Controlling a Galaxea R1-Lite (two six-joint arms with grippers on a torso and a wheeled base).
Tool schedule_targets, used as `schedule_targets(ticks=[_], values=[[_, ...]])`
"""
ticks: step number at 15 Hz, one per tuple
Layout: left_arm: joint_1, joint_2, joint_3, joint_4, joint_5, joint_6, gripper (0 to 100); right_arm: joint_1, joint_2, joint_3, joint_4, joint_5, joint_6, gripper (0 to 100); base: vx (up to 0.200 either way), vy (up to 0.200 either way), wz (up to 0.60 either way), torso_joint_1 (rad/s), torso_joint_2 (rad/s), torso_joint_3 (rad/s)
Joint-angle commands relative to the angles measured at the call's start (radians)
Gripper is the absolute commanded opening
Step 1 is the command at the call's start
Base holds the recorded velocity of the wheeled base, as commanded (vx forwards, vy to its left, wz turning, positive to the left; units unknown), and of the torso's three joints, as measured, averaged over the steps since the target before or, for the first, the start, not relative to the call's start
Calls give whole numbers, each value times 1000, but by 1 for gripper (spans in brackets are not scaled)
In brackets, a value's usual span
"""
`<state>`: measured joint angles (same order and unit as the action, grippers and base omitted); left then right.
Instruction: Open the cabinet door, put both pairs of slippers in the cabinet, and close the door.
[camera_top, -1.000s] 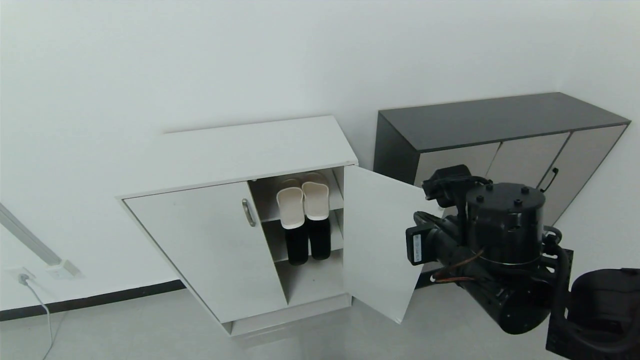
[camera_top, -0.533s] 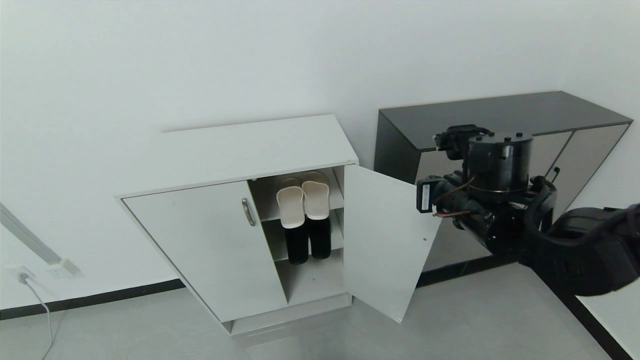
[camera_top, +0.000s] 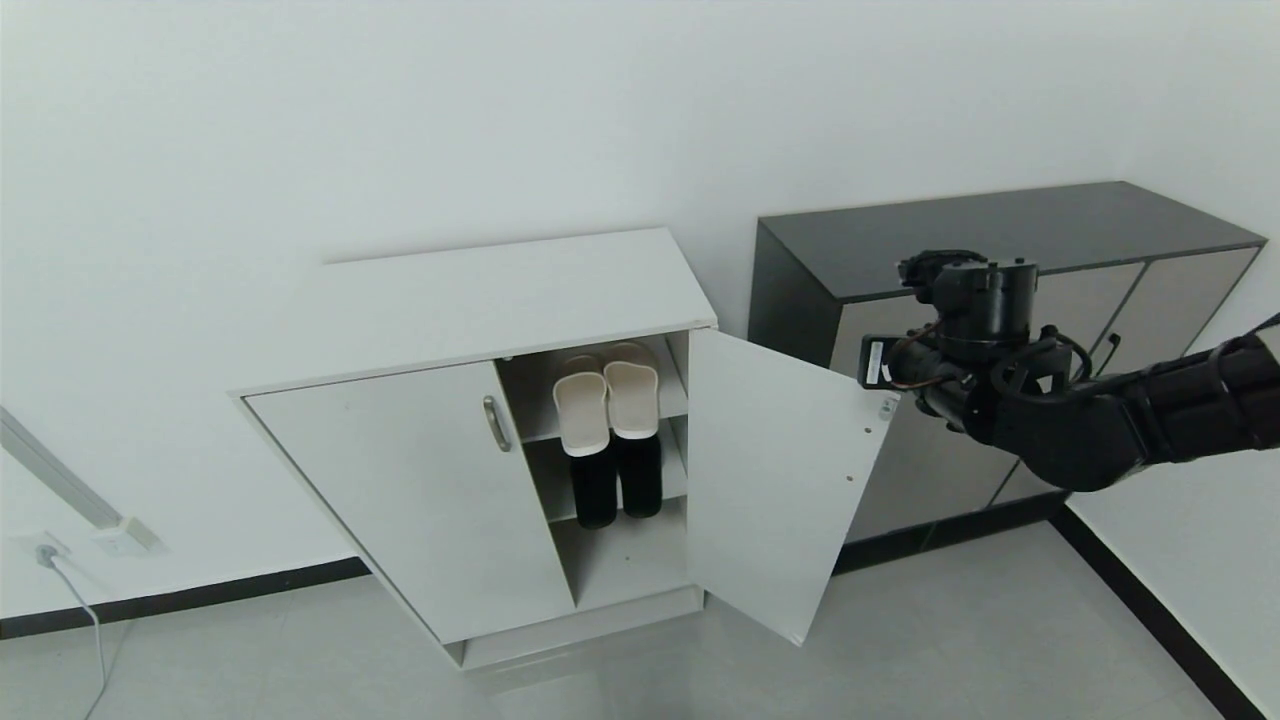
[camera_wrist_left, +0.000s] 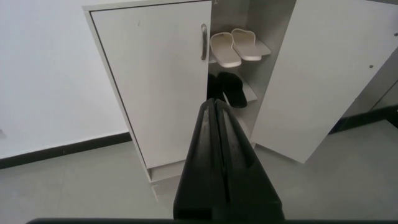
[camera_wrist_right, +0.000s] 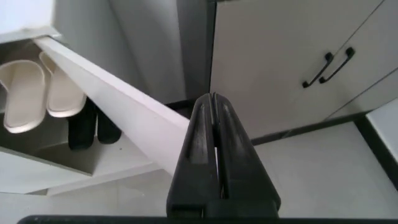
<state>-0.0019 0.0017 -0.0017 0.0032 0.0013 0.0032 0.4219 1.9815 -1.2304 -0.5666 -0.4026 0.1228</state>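
Right end effector, fingers together, I see at the free edge of the open cabinet door; white slippers and black slippers lie one pair above the other inside.

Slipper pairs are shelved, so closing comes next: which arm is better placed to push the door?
Likely right. The right tool sits by the free edge of the open door, on its outer side; the left tool faces the cabinet front.
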Motion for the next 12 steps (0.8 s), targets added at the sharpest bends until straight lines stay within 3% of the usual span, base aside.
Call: schedule_targets(ticks=[1,12], values=[[0,1,0,0,0,0,0,-32,65,-31,-1,8,3,0,0,0,0,0,0,0],[0,1,0,0,2,-2,0,-31,117,-43,1,24,31,0,0,0,0,0,0,0]])
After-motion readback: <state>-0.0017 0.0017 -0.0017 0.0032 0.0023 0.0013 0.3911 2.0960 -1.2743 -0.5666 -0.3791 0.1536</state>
